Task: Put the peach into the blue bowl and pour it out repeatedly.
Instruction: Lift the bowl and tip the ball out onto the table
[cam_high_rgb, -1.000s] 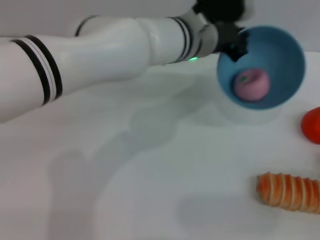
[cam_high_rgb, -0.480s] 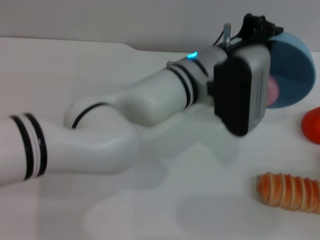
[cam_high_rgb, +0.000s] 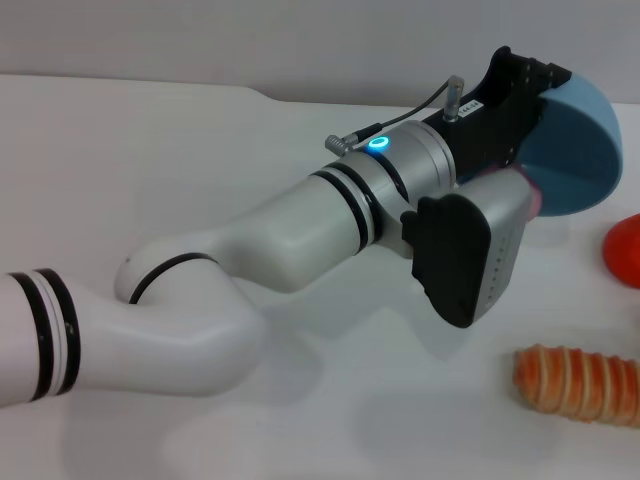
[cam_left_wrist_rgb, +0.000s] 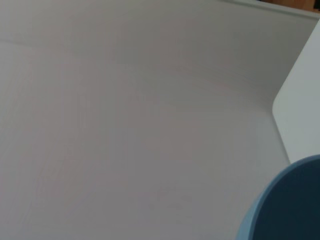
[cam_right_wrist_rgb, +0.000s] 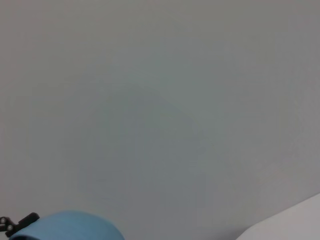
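Observation:
In the head view my left gripper (cam_high_rgb: 530, 85) is at the far right of the table, shut on the rim of the light blue bowl (cam_high_rgb: 580, 150). It holds the bowl off the table, tipped on its side, with the inside partly facing me. Only a thin pink sliver of the peach (cam_high_rgb: 536, 200) shows at the bowl's mouth, behind my wrist. Part of the bowl also shows in the left wrist view (cam_left_wrist_rgb: 287, 207) and in the right wrist view (cam_right_wrist_rgb: 65, 226). My right gripper is out of view.
A red-orange round fruit (cam_high_rgb: 626, 250) lies at the right edge of the white table (cam_high_rgb: 200, 150). An orange ribbed roll (cam_high_rgb: 580, 385) lies at the front right. My left arm (cam_high_rgb: 250, 260) spans the middle of the table.
My left wrist has rolled over and tipped the bowl further. A second ago the bowl's opening faced me with the peach plainly inside; now I still see partly inside it, but the peach is nearly hidden.

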